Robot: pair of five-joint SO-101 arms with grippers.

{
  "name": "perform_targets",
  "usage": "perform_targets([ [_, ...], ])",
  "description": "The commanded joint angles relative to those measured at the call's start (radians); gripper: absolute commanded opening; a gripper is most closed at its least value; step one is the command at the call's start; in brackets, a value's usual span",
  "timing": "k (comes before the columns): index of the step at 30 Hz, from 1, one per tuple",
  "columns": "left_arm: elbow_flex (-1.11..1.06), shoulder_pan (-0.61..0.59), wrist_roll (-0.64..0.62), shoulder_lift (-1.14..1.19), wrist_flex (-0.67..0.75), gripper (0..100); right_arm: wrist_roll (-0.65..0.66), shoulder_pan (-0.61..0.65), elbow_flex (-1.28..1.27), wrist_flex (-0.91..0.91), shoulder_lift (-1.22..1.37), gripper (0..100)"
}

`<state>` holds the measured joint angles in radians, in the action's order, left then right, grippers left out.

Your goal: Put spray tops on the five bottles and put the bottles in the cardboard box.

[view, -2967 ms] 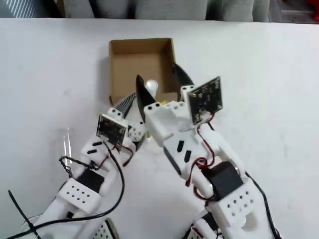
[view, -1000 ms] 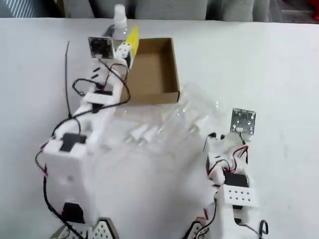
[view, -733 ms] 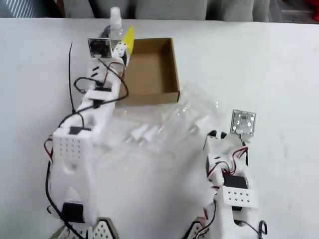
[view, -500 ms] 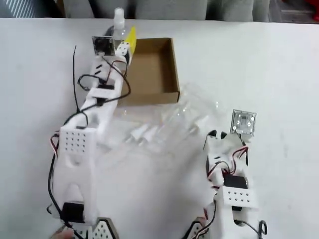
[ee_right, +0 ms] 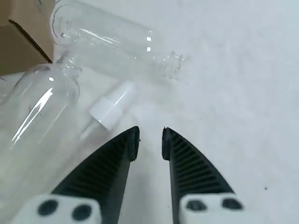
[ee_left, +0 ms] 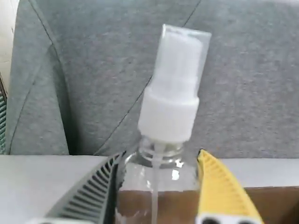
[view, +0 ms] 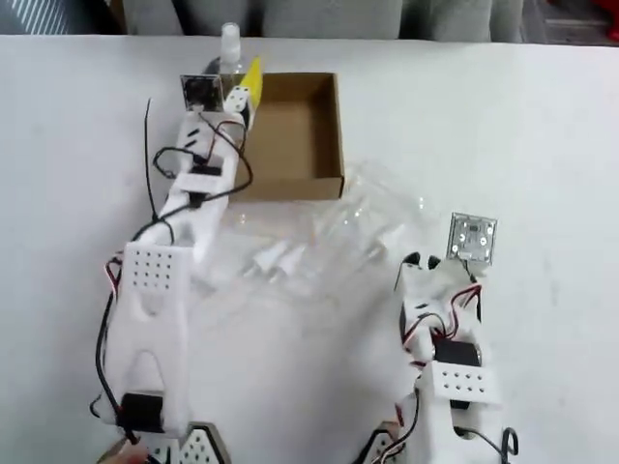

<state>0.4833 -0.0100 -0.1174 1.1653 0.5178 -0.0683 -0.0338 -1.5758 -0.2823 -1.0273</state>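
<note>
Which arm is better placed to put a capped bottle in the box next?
Left. The left tool grips a capped bottle at the box's edge; the right tool is empty, by uncapped bottles lying loose.

Loose bottles [view: 372, 208] and spray tops [view: 276, 259] crowd the table [view: 522, 116] before the open cardboard box [view: 290, 135].

No lettering, label or number is legible on the bottles [ee_right: 112, 44] or the cardboard box [view: 290, 135].

White table [view: 542, 116] (grey upholstery [ee_left: 243, 93] behind)
</note>
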Motion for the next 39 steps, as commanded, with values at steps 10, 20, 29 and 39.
perform_targets([
  [10,0.101,-0.016,0.011,0.070,0.089,3,-0.002,-0.008,0.006,0.022,-0.012,6.6],
  [20,0.104,-0.018,-0.032,0.065,0.000,29,0.087,-0.004,0.006,0.022,-0.012,6.3],
  [29,-0.061,-0.030,-0.037,-0.097,0.000,30,0.091,-0.004,0.006,0.022,-0.012,6.3],
  [39,-0.218,-0.030,-0.037,-0.249,0.003,30,0.092,-0.004,0.006,0.022,-0.012,6.3],
])
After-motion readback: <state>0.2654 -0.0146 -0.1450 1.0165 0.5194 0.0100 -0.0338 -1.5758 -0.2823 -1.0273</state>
